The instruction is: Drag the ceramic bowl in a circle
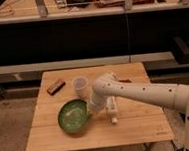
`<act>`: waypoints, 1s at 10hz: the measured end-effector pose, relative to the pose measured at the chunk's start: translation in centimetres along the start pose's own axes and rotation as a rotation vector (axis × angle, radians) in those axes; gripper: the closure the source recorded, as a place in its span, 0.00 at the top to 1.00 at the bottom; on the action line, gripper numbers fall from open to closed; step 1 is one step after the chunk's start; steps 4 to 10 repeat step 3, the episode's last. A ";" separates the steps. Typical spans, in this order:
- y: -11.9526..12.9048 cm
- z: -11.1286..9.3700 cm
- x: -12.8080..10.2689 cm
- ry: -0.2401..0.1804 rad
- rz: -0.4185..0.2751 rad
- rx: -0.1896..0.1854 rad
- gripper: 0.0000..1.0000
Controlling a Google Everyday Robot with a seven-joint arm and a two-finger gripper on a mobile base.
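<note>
The ceramic bowl (73, 115), round, shallow and glossy green with pale speckles inside, sits on the wooden table (48, 137), left of the middle. My gripper (92, 108) is at the end of the white arm (140, 91) and reaches down to the bowl's right rim, touching it. The arm comes in from the right. The gripper's tip is partly hidden against the rim.
A translucent whitish cup (80, 85) stands just behind the bowl, close to the arm. A brown bar (55, 87) lies at the back left. A white object (112, 110) lies right of the gripper. A dark counter (84, 36) runs behind the table.
</note>
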 end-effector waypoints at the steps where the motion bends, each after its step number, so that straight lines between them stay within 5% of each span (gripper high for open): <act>1: 0.2 -0.1 -0.5 -0.002 -0.005 0.006 0.00; 10: 0.2 -0.1 -1.0 -0.005 -0.017 0.015 0.00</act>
